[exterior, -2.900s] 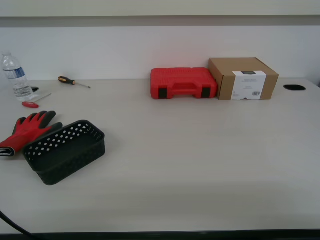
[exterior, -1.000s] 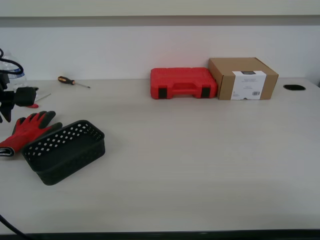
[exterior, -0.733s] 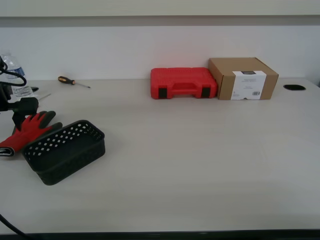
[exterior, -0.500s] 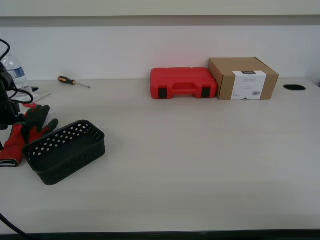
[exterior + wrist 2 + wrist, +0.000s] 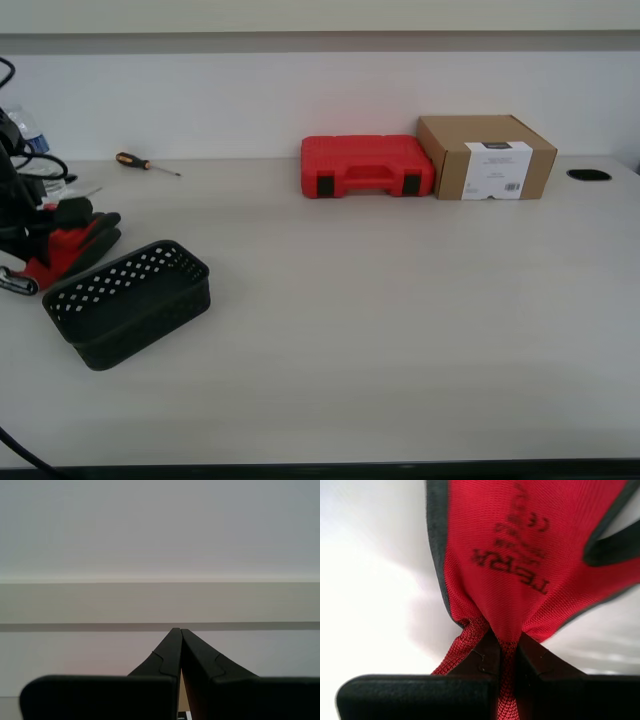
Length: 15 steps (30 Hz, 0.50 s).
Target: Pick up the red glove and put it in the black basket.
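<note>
A pale, wide table (image 5: 400, 330) runs back to a plain white wall, and most of it is bare; the business is all out at nine o'clock in the exterior view. There my first gripper (image 5: 506, 647) has its jaws pinched tight on a fold of the red glove (image 5: 530, 555), the fabric bunched between the fingertips; in the exterior view the red glove (image 5: 62, 245) seems to hang tilted with its dark fingertips toward three o'clock, though whether its cuff end is on the table I cannot tell. The black basket (image 5: 128, 303) sits just beside it, toward five o'clock from the glove, apparently with nothing in it. My second gripper (image 5: 180, 652) has its jaws closed together on nothing, pointed at the wall.

The step in hand, I would judge, is the lift after the grasp; next the glove wants carrying clear over the basket's near rim and letting go above the middle, high enough that the dangling fingers do not catch the perforated side.

Counted: one glove; one basket; one red tool case (image 5: 367, 166) at twelve o'clock; one cardboard box (image 5: 487, 156) touching or just beside it; two screwdrivers, one at about ten o'clock and one near the bottle; one water bottle (image 5: 25, 135), half hidden behind the arm.
</note>
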Tool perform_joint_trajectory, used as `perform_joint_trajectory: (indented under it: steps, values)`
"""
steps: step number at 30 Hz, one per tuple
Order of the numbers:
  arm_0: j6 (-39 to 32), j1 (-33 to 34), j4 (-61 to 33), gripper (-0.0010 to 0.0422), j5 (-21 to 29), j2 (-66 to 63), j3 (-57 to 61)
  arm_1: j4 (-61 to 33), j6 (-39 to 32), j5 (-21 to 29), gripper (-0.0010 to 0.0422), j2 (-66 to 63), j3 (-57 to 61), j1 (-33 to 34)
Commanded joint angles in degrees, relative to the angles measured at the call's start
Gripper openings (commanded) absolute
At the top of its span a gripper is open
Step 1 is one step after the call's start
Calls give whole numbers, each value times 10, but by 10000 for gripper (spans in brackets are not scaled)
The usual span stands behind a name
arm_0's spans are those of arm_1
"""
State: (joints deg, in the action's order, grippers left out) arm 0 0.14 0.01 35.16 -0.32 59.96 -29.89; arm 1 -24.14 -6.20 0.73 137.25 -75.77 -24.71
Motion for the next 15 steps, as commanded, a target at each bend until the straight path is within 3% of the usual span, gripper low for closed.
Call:
perform_joint_trajectory:
  steps: [1, 6, 15]
  values:
    - [-2, -1, 2, 0, 0, 0, -1, -1, 0, 14, -2, -35, 0, 0]
    - [-2, 0, 2, 0, 0, 0, -1, -7, 35, 65, -2, -119, 8, 1]
    - [-2, -1, 2, 0, 0, 0, -1, 9, 65, 58, -2, -303, 163, 57]
